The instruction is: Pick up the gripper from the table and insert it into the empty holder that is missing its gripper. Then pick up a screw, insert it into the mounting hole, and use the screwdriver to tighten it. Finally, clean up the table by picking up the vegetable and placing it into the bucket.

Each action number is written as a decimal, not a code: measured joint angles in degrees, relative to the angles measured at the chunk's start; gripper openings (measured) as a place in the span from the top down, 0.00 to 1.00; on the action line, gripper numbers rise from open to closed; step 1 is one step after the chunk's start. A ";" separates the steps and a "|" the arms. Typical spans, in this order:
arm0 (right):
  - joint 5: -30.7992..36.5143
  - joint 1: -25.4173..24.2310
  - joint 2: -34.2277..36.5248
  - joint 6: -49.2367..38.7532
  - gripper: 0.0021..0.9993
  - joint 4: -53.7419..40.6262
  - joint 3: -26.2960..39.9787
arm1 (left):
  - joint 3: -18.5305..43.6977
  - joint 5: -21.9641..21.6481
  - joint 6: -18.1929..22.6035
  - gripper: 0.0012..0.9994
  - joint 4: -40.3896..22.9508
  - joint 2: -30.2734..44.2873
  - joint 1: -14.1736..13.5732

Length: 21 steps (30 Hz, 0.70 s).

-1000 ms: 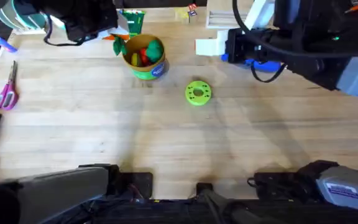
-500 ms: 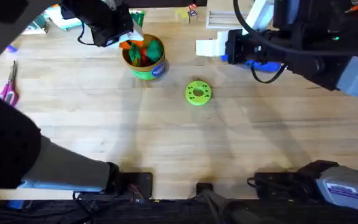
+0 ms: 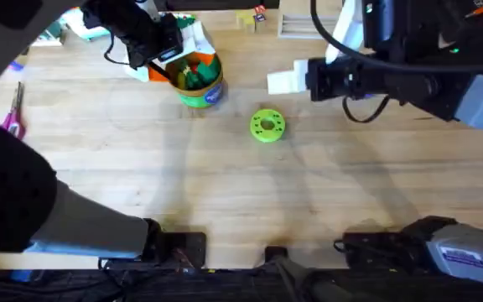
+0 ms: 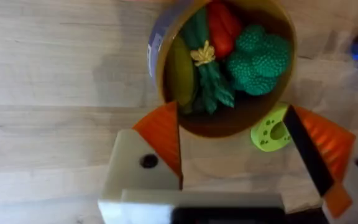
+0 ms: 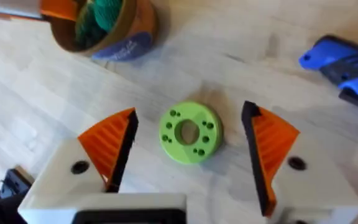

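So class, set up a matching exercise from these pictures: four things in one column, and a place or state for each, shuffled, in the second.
Things:
1. bucket
2. green disc
3. scissors
4. left hand

Places or states:
A. lying at the table's far left edge
B. open, hanging right over the bucket's mouth
C. holding toy vegetables
D. flat on the table, seen between the right hand's open fingers in its wrist view

Pairs: 1-C, 2-D, 3-A, 4-B
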 joint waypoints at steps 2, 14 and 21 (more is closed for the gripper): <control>-0.13 -0.23 -0.02 -1.70 0.01 -5.91 0.91 | 0.90 0.02 0.34 0.00 -1.94 -1.03 0.00; 6.80 -0.40 -9.87 -11.95 0.01 -44.24 23.59 | 10.88 0.15 18.44 0.00 -24.66 -16.34 -5.10; 9.06 -0.40 -19.58 -12.71 0.01 -48.56 26.33 | 10.96 0.13 21.97 0.00 -30.15 -19.88 -5.95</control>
